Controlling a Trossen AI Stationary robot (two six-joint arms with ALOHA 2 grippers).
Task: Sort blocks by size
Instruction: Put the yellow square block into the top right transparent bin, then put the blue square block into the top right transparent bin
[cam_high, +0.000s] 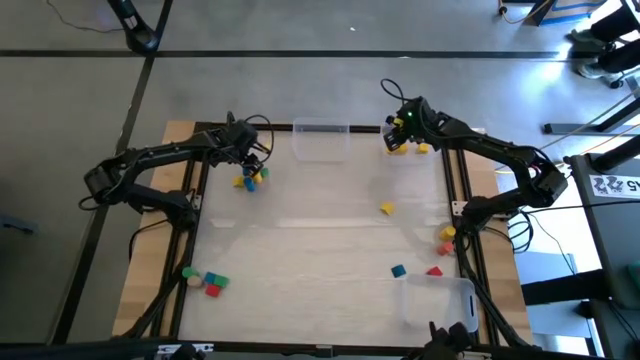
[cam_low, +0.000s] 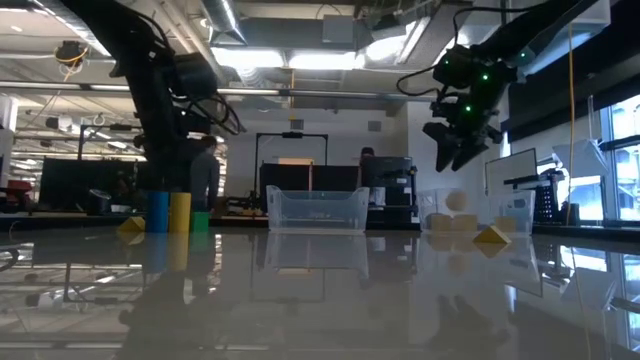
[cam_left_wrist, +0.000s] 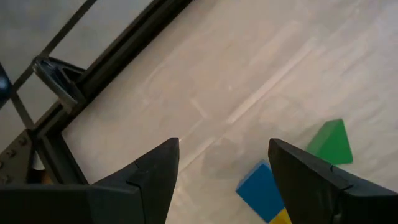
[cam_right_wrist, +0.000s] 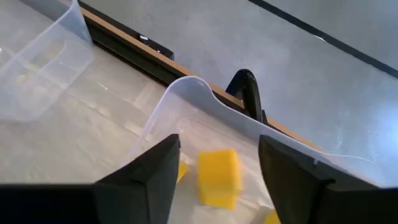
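My right gripper (cam_high: 393, 138) hangs open over a clear bin (cam_right_wrist: 186, 84) at the table's far right. A yellow block (cam_right_wrist: 217, 176) shows below the gap between its fingers, inside the bin; more yellow blocks (cam_high: 410, 148) lie there. Whether that block rests on the bin's floor, I cannot tell. My left gripper (cam_high: 247, 155) is open at the far left, just above a cluster of blocks (cam_high: 250, 179): a blue one (cam_left_wrist: 261, 190), a green one (cam_left_wrist: 329, 142) and a yellow one. In the low view my right gripper (cam_low: 455, 140) points down, clear of the table.
A second clear bin (cam_high: 320, 140) stands at the far middle, a third (cam_high: 440, 300) at the near right. Loose blocks lie at the right: yellow (cam_high: 386, 208), orange and red (cam_high: 446, 240), blue (cam_high: 398, 270), red (cam_high: 433, 271). A green, tan and red group (cam_high: 205, 282) lies near left.
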